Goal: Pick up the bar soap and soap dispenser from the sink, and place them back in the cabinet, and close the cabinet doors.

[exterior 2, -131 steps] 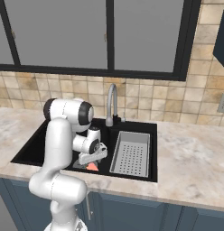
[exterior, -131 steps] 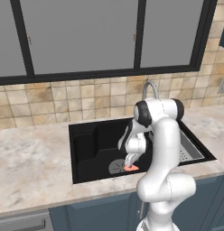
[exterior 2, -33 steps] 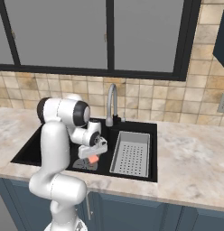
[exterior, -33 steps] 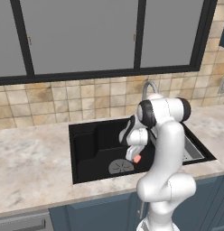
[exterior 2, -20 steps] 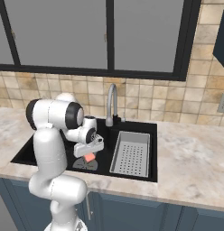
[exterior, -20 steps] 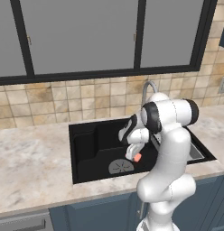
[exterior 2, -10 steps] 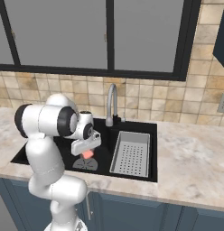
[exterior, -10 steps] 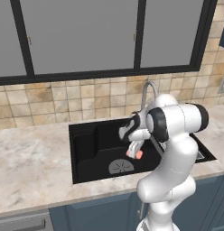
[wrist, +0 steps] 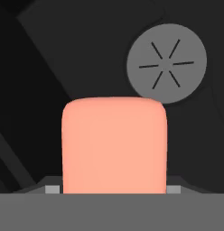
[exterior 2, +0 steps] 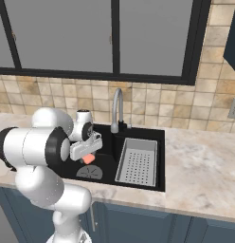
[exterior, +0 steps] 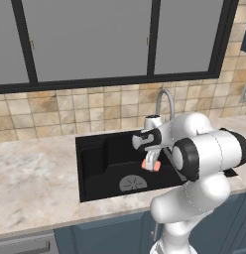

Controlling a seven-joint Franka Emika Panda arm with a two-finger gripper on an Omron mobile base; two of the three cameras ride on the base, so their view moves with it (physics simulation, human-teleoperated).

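Observation:
My gripper is shut on the salmon-pink bar soap and holds it in the air over the black sink, just above the round grey drain. From the right side the gripper and bar soap hang left of the grey perforated tray. In the hand view the bar soap sits between my fingertips, with the drain beyond it at the upper right. The soap dispenser is out of view. A dark blue cabinet edge shows at the upper right; the cabinet doors are out of view.
A curved silver faucet stands behind the basin, close to my hand. Marble counter runs on both sides of the sink, and black-framed window panes sit above the tiled wall. Blue lower cupboards are below.
The arm has swung its upper links outward and lifted the hand a little. The bar soap stays gripped and has risen slightly higher above the drain.

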